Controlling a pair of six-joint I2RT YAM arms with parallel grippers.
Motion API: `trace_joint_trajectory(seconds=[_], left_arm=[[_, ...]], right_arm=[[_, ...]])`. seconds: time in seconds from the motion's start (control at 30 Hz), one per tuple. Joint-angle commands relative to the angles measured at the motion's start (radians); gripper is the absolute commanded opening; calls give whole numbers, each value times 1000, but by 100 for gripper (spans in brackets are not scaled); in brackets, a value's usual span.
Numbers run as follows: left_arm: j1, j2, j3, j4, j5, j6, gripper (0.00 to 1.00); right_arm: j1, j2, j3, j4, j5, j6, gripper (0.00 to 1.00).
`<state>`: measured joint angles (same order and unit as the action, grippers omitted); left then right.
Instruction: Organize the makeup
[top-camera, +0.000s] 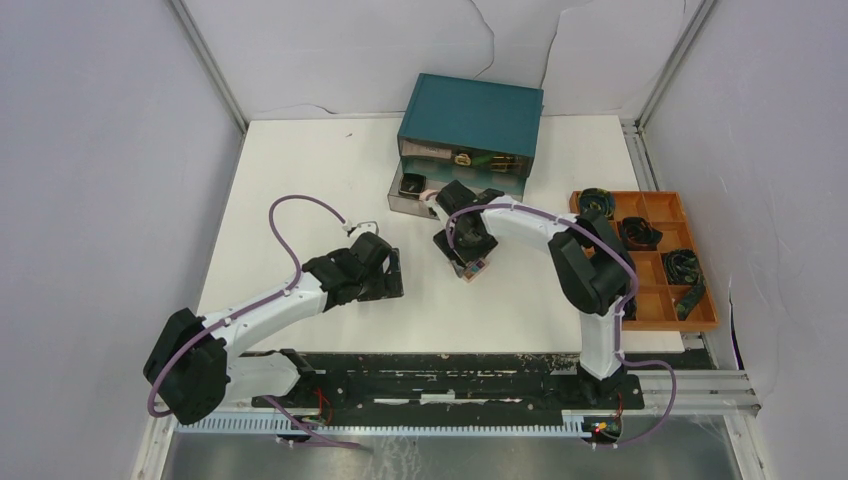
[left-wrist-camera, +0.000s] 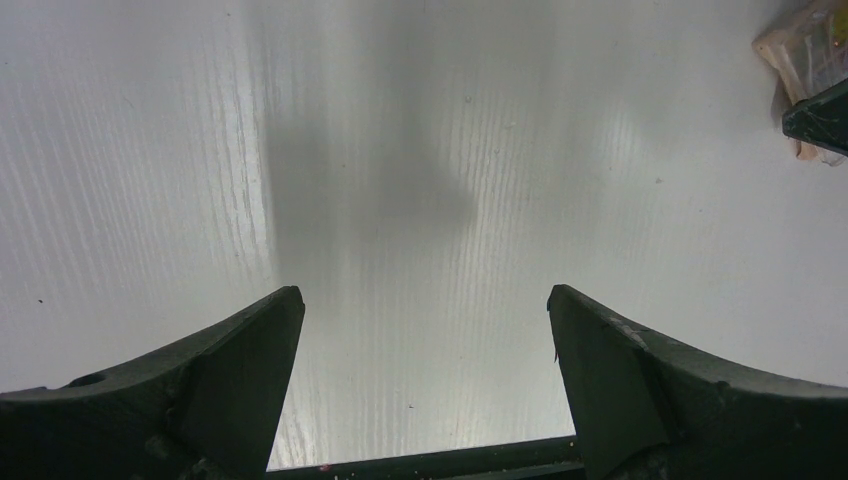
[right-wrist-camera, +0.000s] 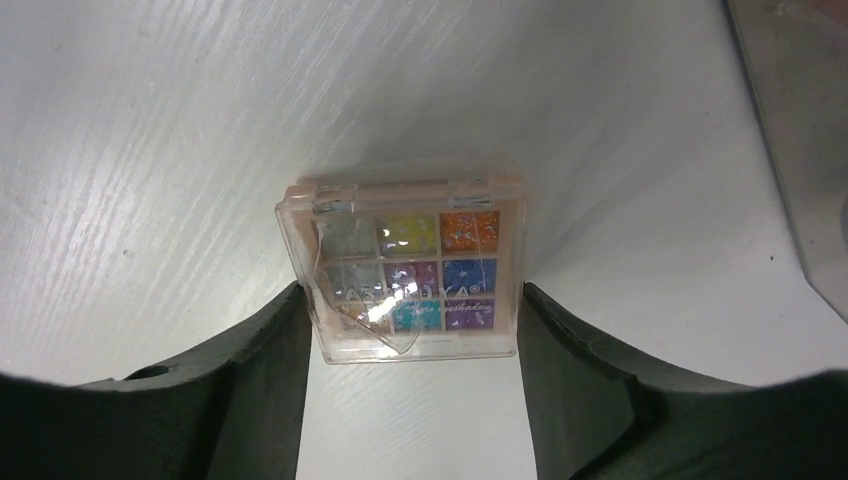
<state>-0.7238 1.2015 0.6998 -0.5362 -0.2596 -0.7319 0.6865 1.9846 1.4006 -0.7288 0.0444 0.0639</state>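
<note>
White table (top-camera: 300, 180), grey walls, a teal drawer box (top-camera: 470, 115) at the top centre of the overhead view. The right arm stretches in from the lower right, elbow bent, wrist tipped down at mid-frame. Its right gripper (right-wrist-camera: 410, 295) straddles the colourful square palette (right-wrist-camera: 405, 270), which is tilted and being lifted off the table just below the box. Both fingers (right-wrist-camera: 265, 370) sit against its side edges, gripping it. The left arm angles up from the lower left, and the left gripper (left-wrist-camera: 425, 300) is spread wide over bare table, holding nothing.
</note>
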Motion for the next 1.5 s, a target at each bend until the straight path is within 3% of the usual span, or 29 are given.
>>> trace_joint_trajectory(seconds=[0.0,0.33,0.7,0.87,1.47], left_arm=[[5,-8,-2,40,-4,-19,99],[6,15,5,64,7,6,99],[22,21,10,56,7,32,99],[32,20,6,55,12,38,99],[71,48,3,56,22,63,99]], right_arm=[[16,-119,77,-70,6,32,41],[25,-121,453,-242,14,24,40],[15,57,758,-305,309,7,41],[-25,131,796,-297,362,41,41],[-100,309,793,-298,266,32,45]])
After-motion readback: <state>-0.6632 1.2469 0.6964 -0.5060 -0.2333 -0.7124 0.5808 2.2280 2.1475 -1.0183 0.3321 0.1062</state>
